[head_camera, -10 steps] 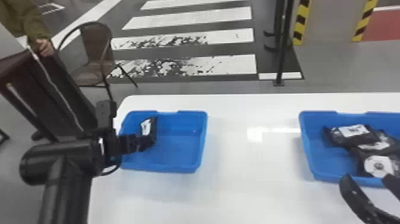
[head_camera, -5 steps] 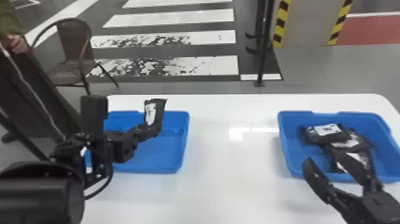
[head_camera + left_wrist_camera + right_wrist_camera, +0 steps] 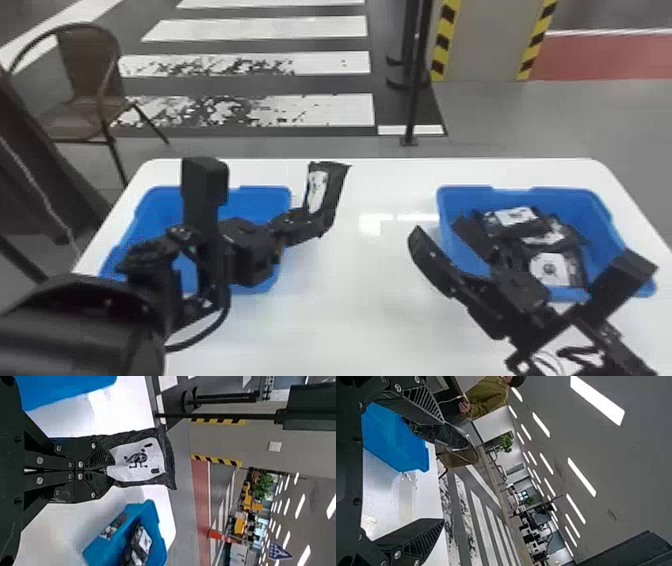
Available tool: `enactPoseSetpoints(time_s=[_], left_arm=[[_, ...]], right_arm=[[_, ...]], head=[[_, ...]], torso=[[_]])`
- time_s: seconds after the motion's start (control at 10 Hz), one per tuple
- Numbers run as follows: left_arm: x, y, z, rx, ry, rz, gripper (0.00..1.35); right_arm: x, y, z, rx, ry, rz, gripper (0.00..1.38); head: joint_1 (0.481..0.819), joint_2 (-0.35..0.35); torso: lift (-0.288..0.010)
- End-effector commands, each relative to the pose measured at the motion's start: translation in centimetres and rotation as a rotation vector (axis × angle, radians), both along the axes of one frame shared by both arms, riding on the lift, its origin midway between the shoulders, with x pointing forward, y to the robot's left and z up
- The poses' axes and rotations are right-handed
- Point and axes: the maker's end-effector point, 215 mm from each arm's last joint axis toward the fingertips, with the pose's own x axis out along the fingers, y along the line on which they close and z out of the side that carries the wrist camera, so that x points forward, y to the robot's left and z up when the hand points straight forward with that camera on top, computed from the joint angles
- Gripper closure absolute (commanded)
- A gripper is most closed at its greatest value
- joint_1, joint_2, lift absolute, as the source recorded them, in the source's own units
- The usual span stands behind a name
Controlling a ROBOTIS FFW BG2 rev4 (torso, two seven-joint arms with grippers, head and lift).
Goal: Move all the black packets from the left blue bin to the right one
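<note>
In the head view my left gripper (image 3: 300, 225) is above the left blue bin's (image 3: 250, 197) right side, shut on a black packet (image 3: 328, 197) that stands up from its fingers. The left wrist view shows the left gripper (image 3: 107, 471) pinching the end of this packet (image 3: 160, 461), its white label facing the camera. My right gripper (image 3: 446, 232) is open over the near left part of the right blue bin (image 3: 450, 200); in the right wrist view, the right gripper (image 3: 443, 473) has its fingers wide apart. Several black packets (image 3: 550, 269) lie overlapping in the right bin.
Both bins stand on a white table (image 3: 360, 310), with bare tabletop between them. A brown chair (image 3: 90, 100) and a black pole (image 3: 414, 100) stand on the floor beyond its far edge.
My left gripper has lifted the packet out of the left bin and moved it rightward. The right gripper has come farther into view, beside the right bin's near left side. The head view has shifted.
</note>
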Motion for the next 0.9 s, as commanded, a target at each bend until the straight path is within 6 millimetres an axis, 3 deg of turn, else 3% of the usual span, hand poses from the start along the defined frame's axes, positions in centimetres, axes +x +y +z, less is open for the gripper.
enactPoseSetpoints(time_s=[0.0, 0.4, 0.8], left_arm=[[-1.1, -3.8, 0.4, -0.037, 0.006, -0.08, 1.18], [-3.1, -8.6, 1.2, -0.095, 0.018, -0.189, 1.18], [-4.0, -10.6, 1.5, -0.126, 0.033, -0.239, 1.18]], right_arm=[[1.6, 0.7, 1.0, 0.017, -0.023, 0.014, 0.15], [3.5, 1.5, 1.0, 0.016, -0.02, 0.038, 0.15], [4.4, 1.9, 0.7, 0.017, -0.007, 0.041, 0.15]], head=[[0.695, 0.038], [0.695, -0.035], [0.695, -0.073]], torso=[[-0.14], [-0.14], [-0.14]])
